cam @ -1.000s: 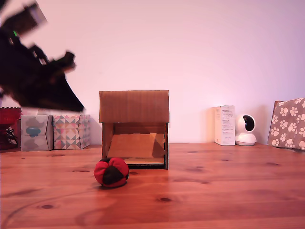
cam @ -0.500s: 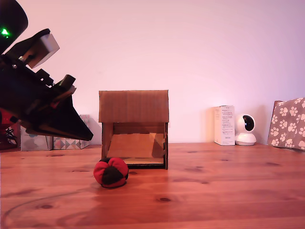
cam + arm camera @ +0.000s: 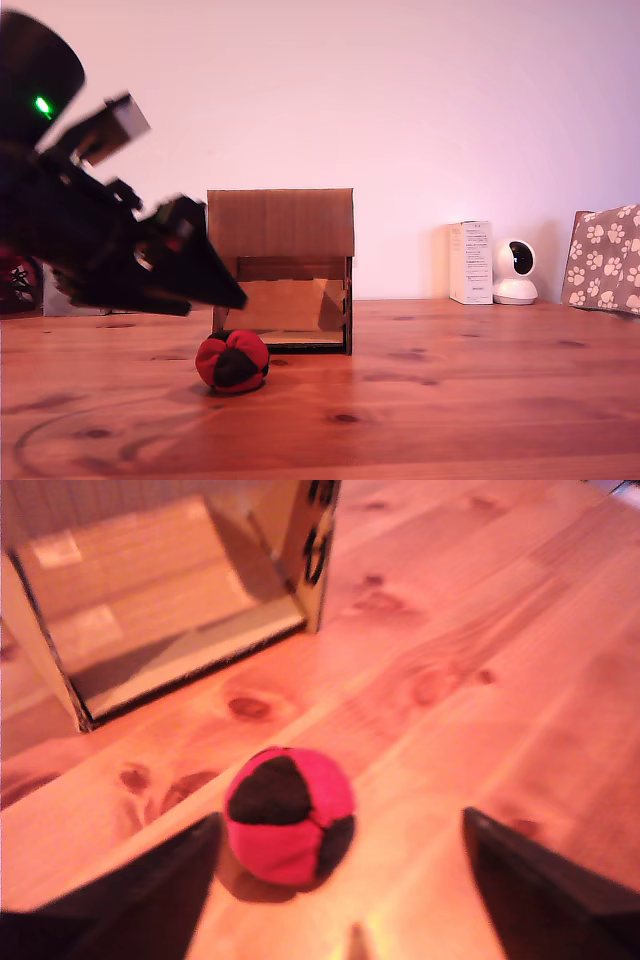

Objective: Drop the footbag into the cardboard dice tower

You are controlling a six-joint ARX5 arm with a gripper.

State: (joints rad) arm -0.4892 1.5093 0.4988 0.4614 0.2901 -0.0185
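One footbag [image 3: 233, 361], lying loose on the wooden table [image 3: 450, 400] in the exterior view, just in front of the cardboard dice tower [image 3: 281, 268] and a touch toward that view's left of the tower's front opening. Gripper [image 3: 215, 288] hanging above and to the exterior view's left of the ball, pointing down and rightward at it, not touching. Too dark and blurry here to say how the fingers stand. Further right along the wall: a white carton [image 3: 471, 262], a small white camera [image 3: 517, 272] and a paw-print bag [image 3: 605, 258], all well apart from the action.

Wrist view now. Fingers [image 3: 150, 890] spread wide, nothing held, footbag [image 3: 289, 814] between them but sitting closer to one finger than the other, and still beyond the tips. Tower [image 3: 170, 600] further off past the ball, ramp visible inside. Probably needs a small sideways nudge to centre the ball, then straight down and forward onto it.
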